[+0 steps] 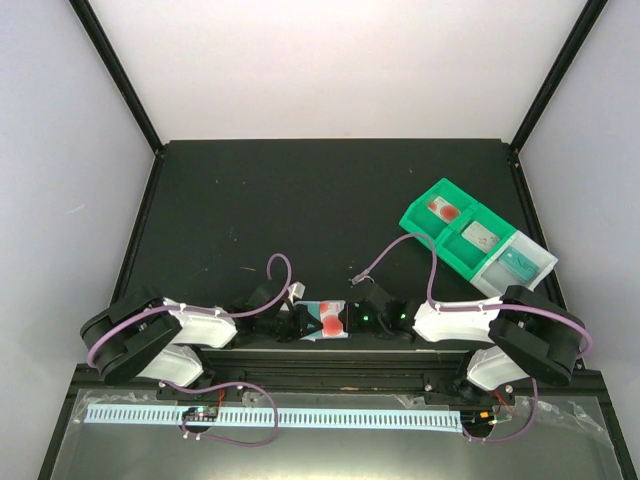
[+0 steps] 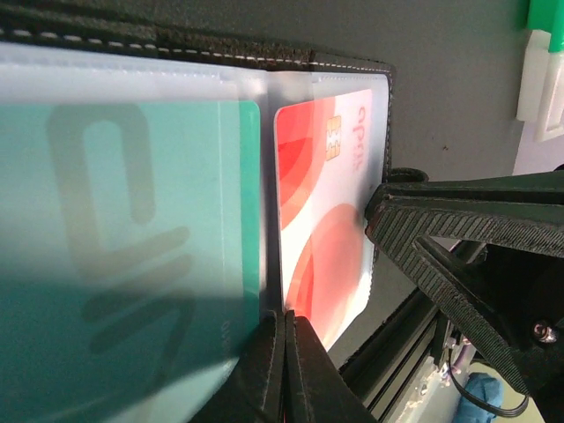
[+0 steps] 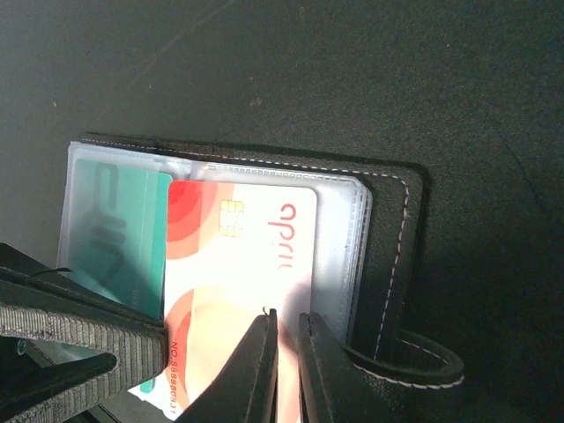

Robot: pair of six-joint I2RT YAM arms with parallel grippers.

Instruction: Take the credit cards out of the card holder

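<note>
card, likely stiff and slick, suits an edge pinch: left gripper clamps its edge, right gripper clamps holder.

card holder boxed in
it is flanked by left gripper and right gripper; open tabletop is found beyond, left of the green tray.

You are looking at a green plastic compartment tray with a clear end section, lying angled on the right side of the matte black tabletop. A long white perforated strip is running along the near edge.
</note>
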